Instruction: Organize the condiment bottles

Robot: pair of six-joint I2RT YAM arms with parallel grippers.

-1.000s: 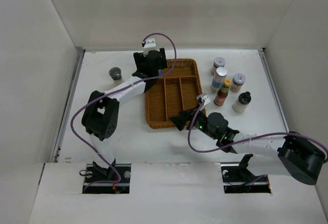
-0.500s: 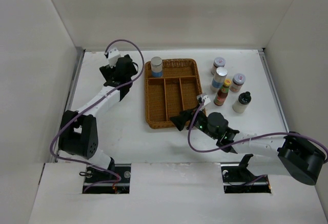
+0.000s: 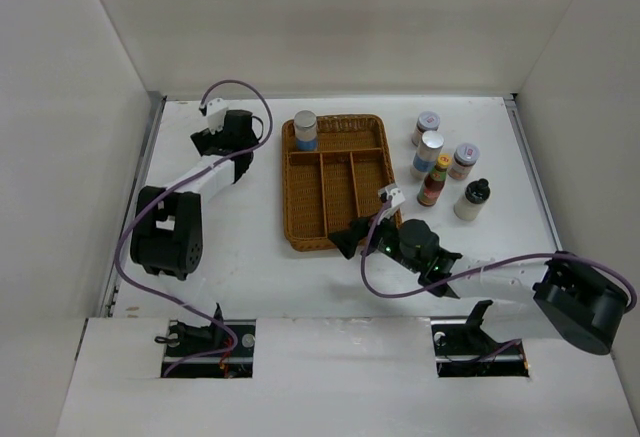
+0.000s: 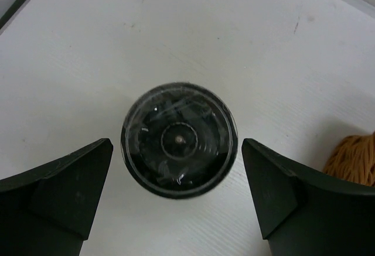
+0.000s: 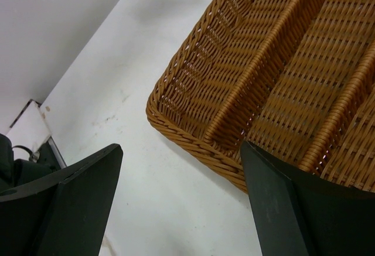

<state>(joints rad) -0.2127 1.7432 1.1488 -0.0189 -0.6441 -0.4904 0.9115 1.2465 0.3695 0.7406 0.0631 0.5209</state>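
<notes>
A dark-lidded jar (image 4: 179, 140) stands on the white table, straight below my left gripper (image 4: 176, 150). That gripper is open, its fingers on either side of the jar and apart from it. From above, my left gripper (image 3: 220, 140) hides the jar. A silver-capped bottle (image 3: 305, 129) stands in the far left corner of the wicker tray (image 3: 290, 197). To the right of the tray stand two capped shakers (image 3: 427, 127) (image 3: 464, 160), a silver-capped bottle (image 3: 428, 152), a red yellow-capped sauce bottle (image 3: 434, 181) and a black-capped white bottle (image 3: 472, 199). My right gripper (image 3: 350, 240) is open and empty, low at the tray's near right corner.
In the right wrist view the tray's woven corner (image 5: 193, 142) lies just ahead of the open right gripper (image 5: 181, 209), with bare table to its left. A bit of the tray's rim (image 4: 354, 159) shows at the right edge of the left wrist view. Walls enclose the table on three sides.
My left arm left the silver-capped bottle standing in the tray and swung left, over the dark-lidded jar. My right gripper opened wider.
</notes>
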